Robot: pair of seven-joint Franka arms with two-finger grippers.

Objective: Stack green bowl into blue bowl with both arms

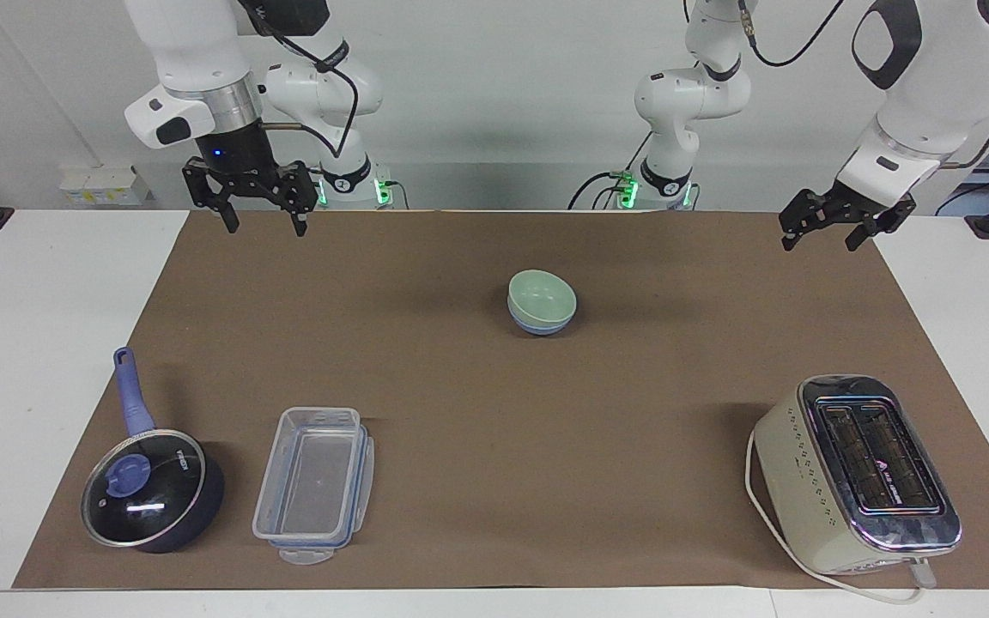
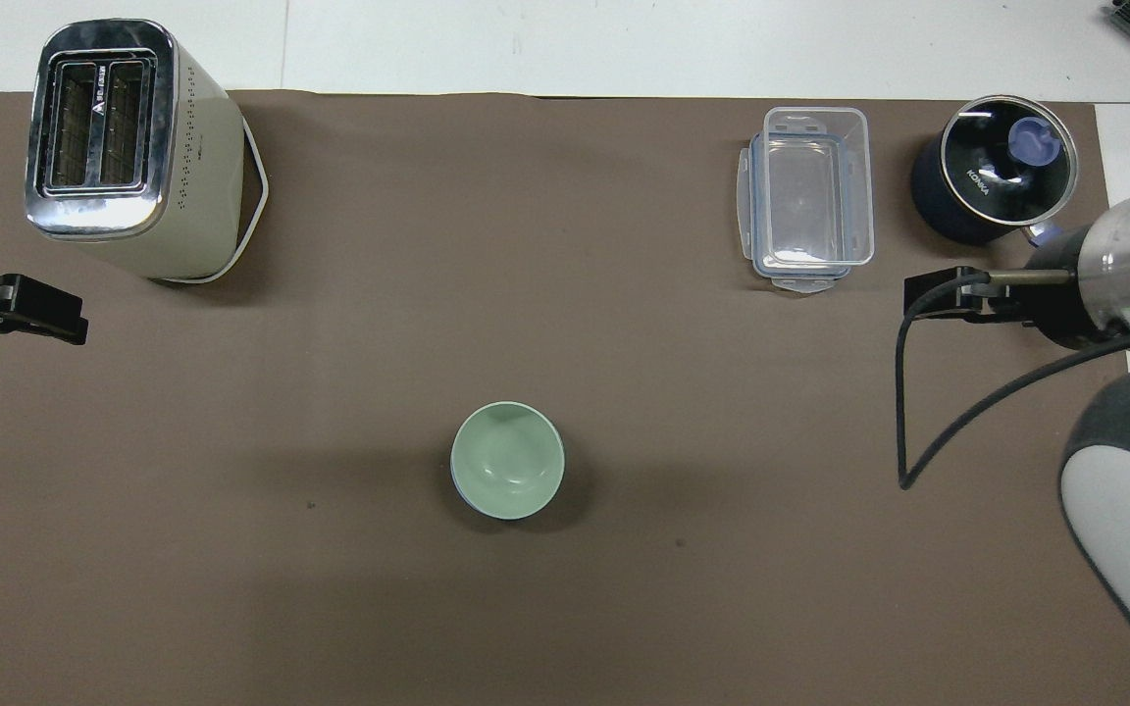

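Both bowls, green bowl (image 1: 543, 295) inside blue bowl (image 1: 537, 325), sit upright.

Opposed high views, seemingly one table (image 1: 48, 283).

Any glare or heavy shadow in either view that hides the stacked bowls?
Facing view: green bowl and blue bowl beneath it read clearly, with only a soft shadow on the mat; glare sits on the pot lid and toaster chrome. Overhead view: the green bowl covers nearly all of the blue one, evenly lit.

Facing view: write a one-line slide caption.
Pale mint-green bowl nested in periwinkle-blue bowl; both open grippers, left and right, raised apart.
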